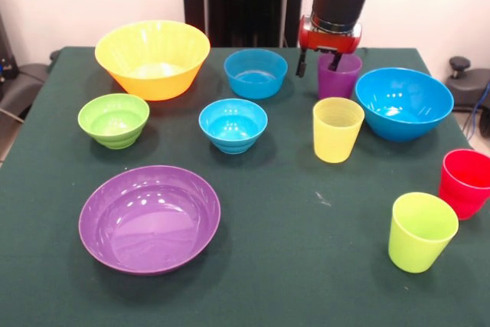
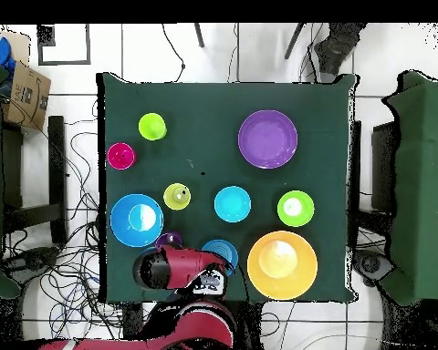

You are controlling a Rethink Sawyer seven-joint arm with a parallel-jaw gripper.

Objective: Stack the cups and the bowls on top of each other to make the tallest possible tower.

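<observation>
Gripper (image 1: 318, 61) is low over the purple cup (image 1: 339, 78), at that cup's rim. Two dark fingers show, apart — one outside the rim, the other at or just inside it; whether they press the wall, I cannot tell. The cup stands upright on the green table (image 1: 306, 266).

No tower yet — every piece stands alone, mouth up.

Front view, far row: large yellow-orange bowl (image 1: 152, 59), a small blue bowl (image 1: 256, 73), the purple cup, then the large blue bowl (image 1: 403, 103) just beside it. Middle row: small green bowl (image 1: 113, 119), second small blue bowl (image 1: 233, 125), yellow cup (image 1: 338, 129) near the large blue bowl. Near side: wide purple bowl (image 1: 150, 218), lime green cup (image 1: 421, 231), and red cup (image 1: 466, 181) at the table's edge.

Overhead, the arm (image 2: 182, 266) covers most of the purple cup (image 2: 168, 240) and part of one small blue bowl (image 2: 224, 251).
</observation>
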